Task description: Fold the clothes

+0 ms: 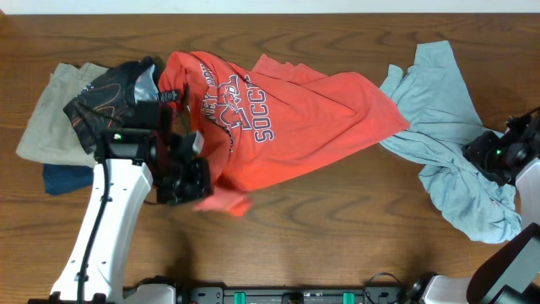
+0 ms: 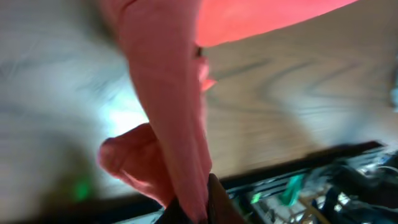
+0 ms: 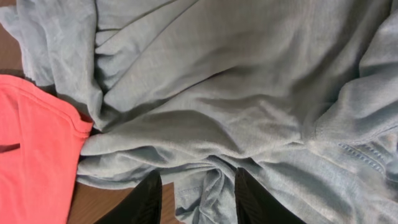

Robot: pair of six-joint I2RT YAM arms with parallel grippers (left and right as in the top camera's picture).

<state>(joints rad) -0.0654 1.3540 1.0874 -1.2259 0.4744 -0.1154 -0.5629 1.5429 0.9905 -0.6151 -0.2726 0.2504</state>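
Currently two shirts: left end effector (image 2: 198,208) pinches coral T-shirt (image 1: 312,110), right end effector (image 3: 196,199) agape over blue-grey shirt (image 3: 236,93).

Left arm (image 1: 101,221): long white link with a thin black cable (image 1: 103,198) running along it. Blocky black wrist housing (image 1: 173,165), one small green light (image 1: 118,133).
Right arm (image 1: 530,181): pale grey-white link, black wrist, second green light (image 1: 499,153).
Right gripper (image 3: 196,198): two flat matte-black fingers (image 3: 148,199), rounded at the tips.
My left fingertip (image 2: 219,204): dark, too blurred for detail.
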